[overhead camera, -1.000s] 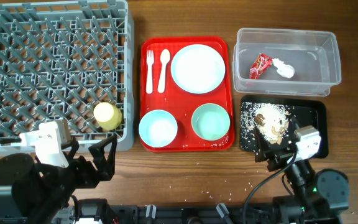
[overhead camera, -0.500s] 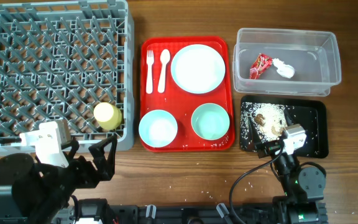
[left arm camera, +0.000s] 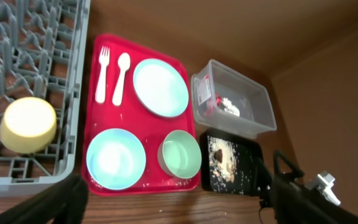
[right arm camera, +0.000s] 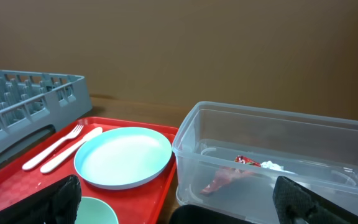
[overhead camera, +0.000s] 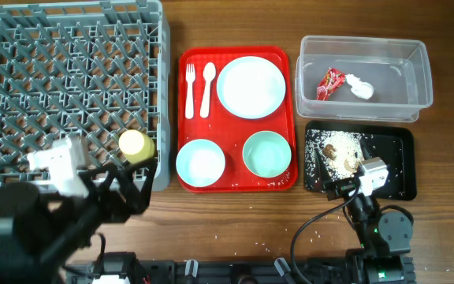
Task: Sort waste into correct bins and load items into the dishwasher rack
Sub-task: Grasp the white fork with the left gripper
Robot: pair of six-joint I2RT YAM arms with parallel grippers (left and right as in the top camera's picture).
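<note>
The grey dishwasher rack (overhead camera: pixel 61 71) holds the yellow cup (overhead camera: pixel 135 145) in its near right corner. Just below, the left gripper (overhead camera: pixel 128 188) hangs spread and empty. The red tray (overhead camera: pixel 236 183) carries the fork (overhead camera: pixel 189 85), spoon (overhead camera: pixel 207 87), plate (overhead camera: pixel 251 87), left bowl (overhead camera: pixel 200 163) and right bowl (overhead camera: pixel 268 154). The clear tub (overhead camera: pixel 416 87) contains the wrapper (overhead camera: pixel 329 82) and white scrap (overhead camera: pixel 360 87). Food scraps (overhead camera: pixel 344 152) lie in the black tray (overhead camera: pixel 392 150), with the right gripper (overhead camera: pixel 339 189) at its near edge, fingers apart, empty.

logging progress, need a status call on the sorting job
Left gripper and right gripper open, empty. Yellow cup in rack; plate, bowls, fork, spoon on red tray. Wrapper in clear tub, food scraps in black tray. Nothing blocking.
</note>
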